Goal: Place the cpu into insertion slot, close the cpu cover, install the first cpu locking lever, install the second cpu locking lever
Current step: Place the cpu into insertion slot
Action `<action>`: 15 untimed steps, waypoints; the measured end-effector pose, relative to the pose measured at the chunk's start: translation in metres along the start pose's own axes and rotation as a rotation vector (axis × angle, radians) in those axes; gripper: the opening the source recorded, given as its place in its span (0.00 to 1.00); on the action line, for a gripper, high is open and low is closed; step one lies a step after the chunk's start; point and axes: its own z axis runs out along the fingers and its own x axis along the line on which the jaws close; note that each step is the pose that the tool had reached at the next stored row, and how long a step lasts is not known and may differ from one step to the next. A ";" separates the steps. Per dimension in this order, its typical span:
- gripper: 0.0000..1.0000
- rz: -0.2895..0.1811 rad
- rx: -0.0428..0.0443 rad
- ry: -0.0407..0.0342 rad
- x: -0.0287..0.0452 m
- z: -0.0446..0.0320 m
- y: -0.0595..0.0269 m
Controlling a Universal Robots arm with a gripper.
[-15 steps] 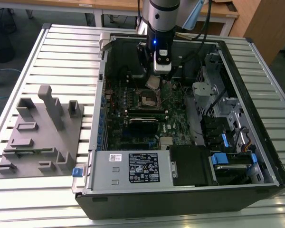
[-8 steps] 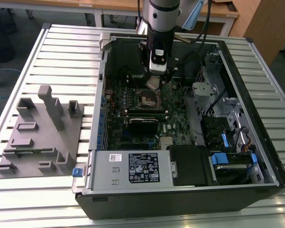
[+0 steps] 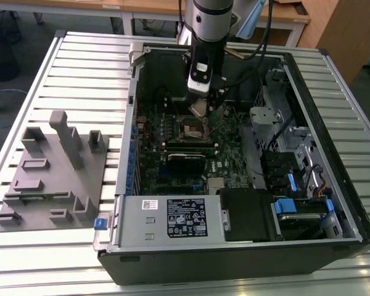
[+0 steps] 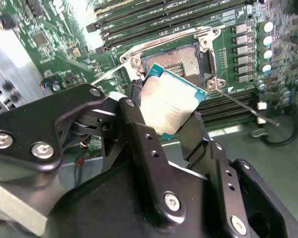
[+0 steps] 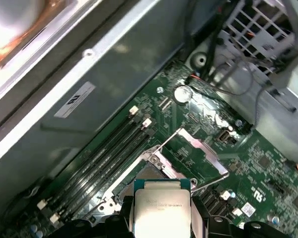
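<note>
Silver cpu (image 4: 171, 99): we see it pinched in our gripper (image 4: 167, 106), above the insertion slot (image 4: 181, 60).
Cpu cover (image 5: 198, 154): standing open.
Undone: seating, cover, both levers (image 4: 241, 103).

insertion slot (image 4: 181, 57): open from above | cpu cover (image 5: 204, 150): raised at one edge | locking lever (image 4: 246, 105): sticks out alongside

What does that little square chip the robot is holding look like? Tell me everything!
The cpu is a flat square chip with a dull silver metal top and a thin green edge. It is tilted, pinched on two sides between the black fingers, in the air above the open socket, not in it.
</note>
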 end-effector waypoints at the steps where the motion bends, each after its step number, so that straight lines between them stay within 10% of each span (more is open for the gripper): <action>1: 0.54 0.014 0.0000 -0.0012 0.0000 0.0000 0.0000; 15: 0.54 0.094 -0.0002 -0.0084 0.0000 0.0002 0.0000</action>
